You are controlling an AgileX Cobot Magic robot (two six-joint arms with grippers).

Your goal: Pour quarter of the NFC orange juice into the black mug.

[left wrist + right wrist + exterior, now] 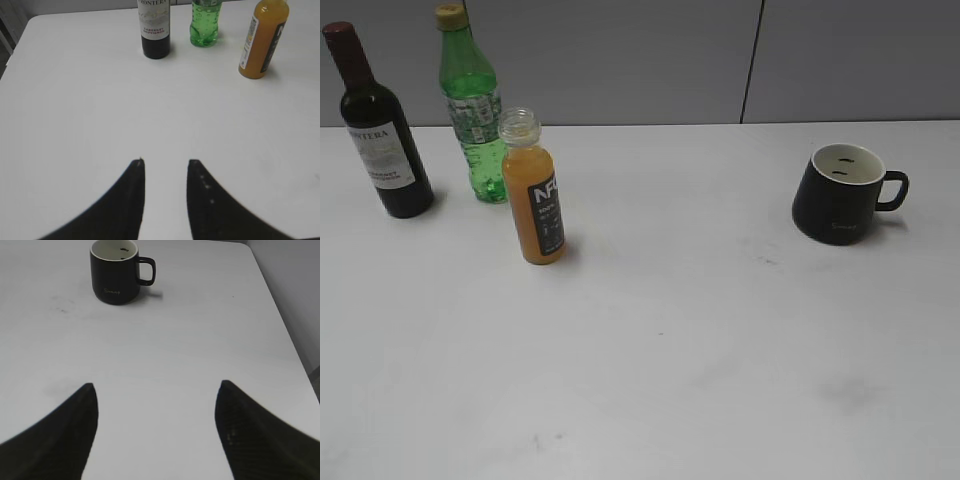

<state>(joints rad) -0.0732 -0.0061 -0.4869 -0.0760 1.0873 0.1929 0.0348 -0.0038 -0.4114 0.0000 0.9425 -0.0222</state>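
The NFC orange juice (533,196) stands upright and uncapped on the left of the white table; it also shows at the top right of the left wrist view (262,39). The black mug (840,193) stands at the right with its handle to the right, and it shows at the top of the right wrist view (117,271). My left gripper (165,162) is open and empty, well short of the juice bottle. My right gripper (157,385) is wide open and empty, well short of the mug. Neither gripper shows in the exterior view.
A dark wine bottle (379,128) and a green bottle with a yellow cap (472,105) stand behind and left of the juice. They also show in the left wrist view: the wine bottle (154,29), the green bottle (205,24). The table's right edge (280,325) lies near the mug.
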